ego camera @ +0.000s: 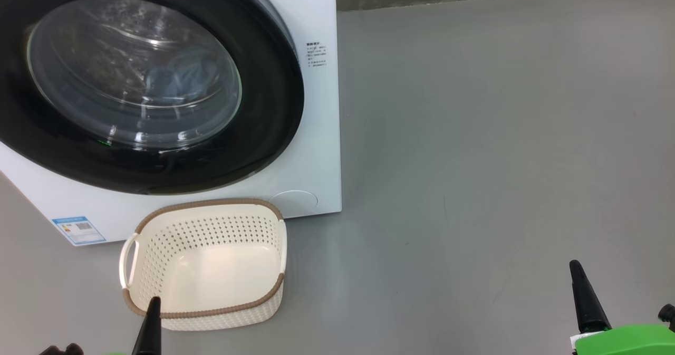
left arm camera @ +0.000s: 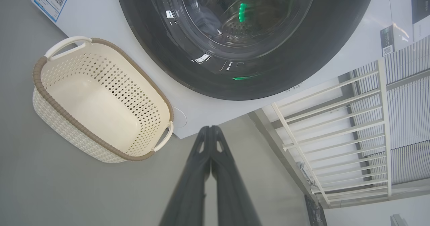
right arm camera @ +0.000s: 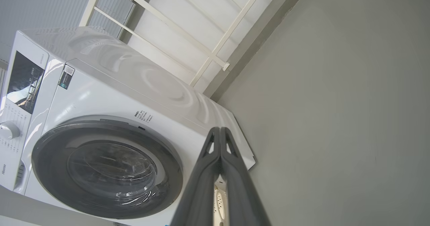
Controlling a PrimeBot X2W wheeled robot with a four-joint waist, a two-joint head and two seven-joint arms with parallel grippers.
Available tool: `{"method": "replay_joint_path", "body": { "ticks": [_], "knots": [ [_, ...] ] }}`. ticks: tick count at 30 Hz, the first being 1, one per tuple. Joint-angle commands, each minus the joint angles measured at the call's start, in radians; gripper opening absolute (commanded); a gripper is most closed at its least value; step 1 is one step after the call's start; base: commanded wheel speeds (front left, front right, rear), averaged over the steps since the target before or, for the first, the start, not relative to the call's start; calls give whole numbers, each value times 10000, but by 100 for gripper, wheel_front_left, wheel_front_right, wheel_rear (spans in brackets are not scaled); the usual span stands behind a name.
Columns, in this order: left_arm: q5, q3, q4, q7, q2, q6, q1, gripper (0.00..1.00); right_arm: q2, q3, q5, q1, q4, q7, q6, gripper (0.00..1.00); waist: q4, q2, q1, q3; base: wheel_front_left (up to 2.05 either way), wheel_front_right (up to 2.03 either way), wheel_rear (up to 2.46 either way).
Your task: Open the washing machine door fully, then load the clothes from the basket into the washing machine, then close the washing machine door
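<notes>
The washing machine (ego camera: 316, 133) stands at the upper left, and its door (ego camera: 263, 133), black-rimmed with a glass bowl, lies flat against the white front. Through the glass I see light blue clothes (ego camera: 182, 80) lying in the drum. On the floor just before the machine sits the cream basket (ego camera: 211, 233), nothing inside it. My left gripper (ego camera: 153, 305) is shut, its tip over the basket's near rim. At the lower right my right gripper (ego camera: 575, 268) is shut over bare floor. The left wrist view shows the shut left gripper (left arm camera: 210, 128) beside the basket (left arm camera: 111, 85), below the door (left arm camera: 336, 34).
Grey floor (ego camera: 501, 160) stretches to the right of the machine as far as the wall base. A white railing (left arm camera: 336, 118) runs along that wall. A blue label sticker (ego camera: 79, 230) marks the machine's lower left corner. The right wrist view shows the machine (right arm camera: 134, 85) with its control panel.
</notes>
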Motion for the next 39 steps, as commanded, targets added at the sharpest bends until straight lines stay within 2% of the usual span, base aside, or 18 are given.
{"method": "replay_joint_path", "body": {
  "ticks": [1,39],
  "knots": [
    [-299,252,-179,76,205,-61,-488,0,-66,197,424,-516,-181,71,-35,0,1,-1,-1,3,0,0,0],
    [-4166,634,-26,1196,276,-93,-1031,0,-48,484,5010,-1046,326,1166,-53,0,21,-1,-1,69,0,0,0]
  ]
}}
